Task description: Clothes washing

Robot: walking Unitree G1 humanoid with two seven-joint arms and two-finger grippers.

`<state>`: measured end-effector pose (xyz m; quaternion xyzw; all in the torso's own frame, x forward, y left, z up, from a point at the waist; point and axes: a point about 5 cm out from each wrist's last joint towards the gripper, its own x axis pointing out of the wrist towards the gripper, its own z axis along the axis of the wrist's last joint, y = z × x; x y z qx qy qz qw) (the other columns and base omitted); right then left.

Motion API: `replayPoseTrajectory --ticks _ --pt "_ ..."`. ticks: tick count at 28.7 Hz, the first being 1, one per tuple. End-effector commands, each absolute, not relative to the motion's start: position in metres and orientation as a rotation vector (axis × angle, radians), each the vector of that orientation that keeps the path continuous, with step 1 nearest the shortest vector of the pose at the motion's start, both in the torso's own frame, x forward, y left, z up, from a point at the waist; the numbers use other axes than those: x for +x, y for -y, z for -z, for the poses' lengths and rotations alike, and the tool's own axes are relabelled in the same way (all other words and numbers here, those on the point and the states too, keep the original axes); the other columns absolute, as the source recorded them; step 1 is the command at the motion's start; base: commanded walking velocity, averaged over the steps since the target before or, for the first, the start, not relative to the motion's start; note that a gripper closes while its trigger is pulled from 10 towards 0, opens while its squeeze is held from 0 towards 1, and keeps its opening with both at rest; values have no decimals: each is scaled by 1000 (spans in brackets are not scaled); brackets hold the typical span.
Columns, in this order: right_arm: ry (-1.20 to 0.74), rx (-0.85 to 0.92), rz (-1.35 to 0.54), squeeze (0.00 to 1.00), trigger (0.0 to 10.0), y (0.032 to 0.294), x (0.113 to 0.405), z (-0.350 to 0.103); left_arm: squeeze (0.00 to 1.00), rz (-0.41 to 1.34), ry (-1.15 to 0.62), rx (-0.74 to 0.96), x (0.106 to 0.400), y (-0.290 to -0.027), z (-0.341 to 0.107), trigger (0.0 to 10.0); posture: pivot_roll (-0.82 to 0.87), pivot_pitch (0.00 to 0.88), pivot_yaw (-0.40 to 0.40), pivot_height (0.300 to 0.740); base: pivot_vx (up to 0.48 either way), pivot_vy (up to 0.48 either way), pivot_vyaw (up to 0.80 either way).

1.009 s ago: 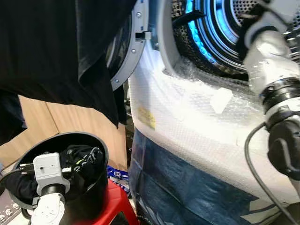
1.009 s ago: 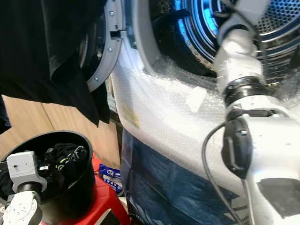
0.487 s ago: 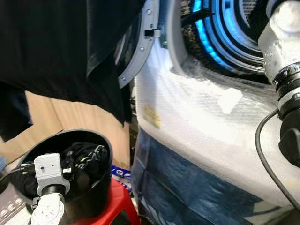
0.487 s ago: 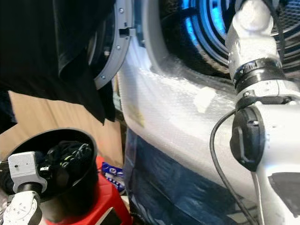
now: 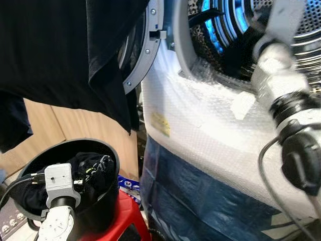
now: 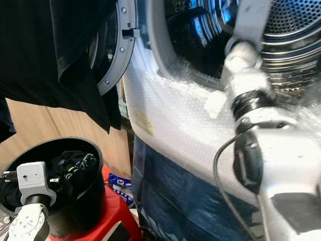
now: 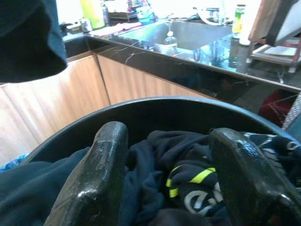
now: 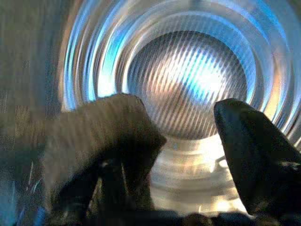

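A black basket (image 5: 109,153) on a red stool (image 5: 122,221) holds dark clothes (image 5: 93,168), one with yellow-green lettering (image 7: 200,181). My left gripper (image 7: 169,174) hangs open just above this pile, with its fingers (image 7: 101,169) astride the clothes and gripping nothing. My right arm (image 5: 281,85) reaches up into the washing machine's open drum (image 5: 301,22). In the right wrist view my right gripper (image 8: 188,136) is open and faces the drum's ribbed back wall (image 8: 188,80). One finger looks blurred and bulky.
The round machine door (image 5: 145,47) stands open to the left, and a large black cloth (image 5: 60,50) hangs in front of it. Bubble wrap (image 5: 200,115) and a blue sheet (image 5: 200,196) cover the machine's front. Wooden cabinets (image 5: 55,133) stand behind the basket.
The head view has swayed. My right arm has moved only slightly in the drum opening. My left gripper stays over the basket.
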<state>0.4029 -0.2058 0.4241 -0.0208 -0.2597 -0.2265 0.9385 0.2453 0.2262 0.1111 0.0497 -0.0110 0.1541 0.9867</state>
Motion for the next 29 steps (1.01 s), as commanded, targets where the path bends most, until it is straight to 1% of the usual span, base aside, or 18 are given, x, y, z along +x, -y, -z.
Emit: replayPoseTrajectory --ticks 1,4,8,11,12,14,17,19,23,24,27,29 --pt "542 -31 423 0 10000 200 403 -429 0 -300 33 112 246 -225 -115 10000 105 0 -18 740 0 0 0" --pt "442 -4 380 0 10000 195 412 -405 0 -295 33 111 248 -224 -115 10000 106 0 -19 740 0 0 0" --pt "321 -62 333 0 10000 184 422 -368 0 -291 33 108 249 -223 -115 10000 101 0 -18 740 0 0 0" --pt "281 -69 323 0 10000 180 424 -356 0 -289 29 108 248 -223 -114 10000 92 0 -18 740 0 0 0" --pt "268 -124 307 0 10000 174 425 -351 0 -283 24 110 248 -222 -113 10000 92 0 -18 740 0 0 0" --pt "212 -142 273 0 10000 167 428 -339 0 -276 20 108 249 -219 -113 10000 90 0 -17 740 0 0 0" --pt "188 -141 255 0 10000 164 429 -333 0 -273 20 107 250 -219 -113 10000 90 0 -17 740 0 0 0" --pt "175 -101 239 0 10000 162 429 -328 0 -272 20 110 251 -219 -113 10000 91 0 -18 740 0 0 0" --pt "188 -151 262 0 10000 165 429 -328 0 -276 17 111 251 -221 -113 10000 91 0 -19 740 0 0 0" --pt "211 -180 287 0 10000 170 428 -332 0 -272 10 114 250 -220 -112 10000 93 0 -21 740 0 0 0" --pt "241 -93 302 0 10000 177 426 -342 0 -280 -3 104 247 -220 -111 10000 91 0 -23 740 0 0 0" --pt "244 -97 303 0 10000 177 426 -342 0 -279 -4 106 247 -220 -111 10000 90 0 -23 740 0 0 0"
